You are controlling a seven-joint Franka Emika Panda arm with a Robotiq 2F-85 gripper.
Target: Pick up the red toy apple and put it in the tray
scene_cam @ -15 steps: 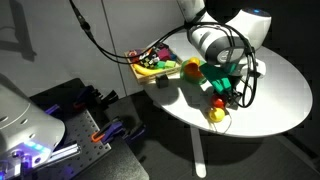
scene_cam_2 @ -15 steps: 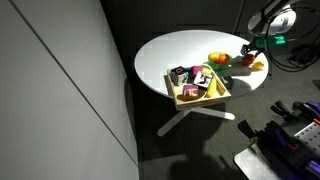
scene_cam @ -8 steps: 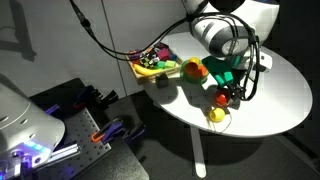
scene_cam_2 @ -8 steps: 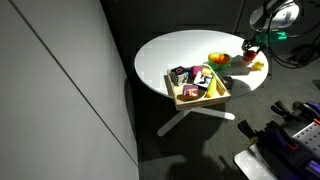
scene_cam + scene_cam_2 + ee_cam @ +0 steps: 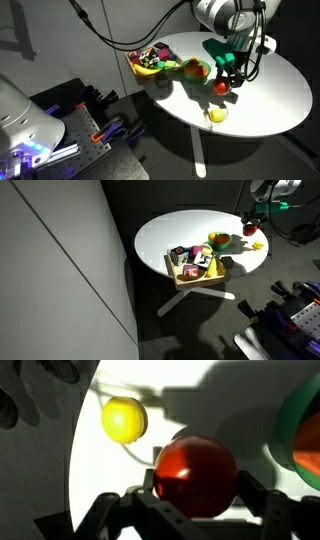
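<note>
In the wrist view we see the gripper point(image 5: 197, 488) closed around the red toy apple point(image 5: 195, 473), its dark fingers point(image 5: 252, 488) pressed against the glossy skin on both sides. Beyond the apple the small yellow ball point(image 5: 124, 419) lies on the white counter point(image 5: 90, 470), apart from the apple. At the right edge of this view a curve of the green bowl point(image 5: 298, 415) comes in, with a bit of the orange fruit point(image 5: 312, 460) inside it.

In an exterior view we find the arm point(image 5: 225, 15) reaching down over the round counter point(image 5: 275, 100), and the gripper point(image 5: 226, 80) has the apple point(image 5: 221, 88) between its fingers. To us the apple looks as though it hangs just above the counter rather than resting on it, though at this size we cannot be sure. The yellow ball point(image 5: 216, 115) sits near it, closer to the counter's rim.

The tray point(image 5: 138, 68) stands at the counter's edge, well apart from the apple, and holds dark and colourful blocks and a toy banana point(image 5: 153, 57). The green bowl point(image 5: 196, 70) with its orange fruit stands between the tray and the apple. In an exterior view from another side we see the same order: tray point(image 5: 200, 282), bowl point(image 5: 219, 240), then the apple point(image 5: 250, 227) held in the gripper, outside the tray.
</note>
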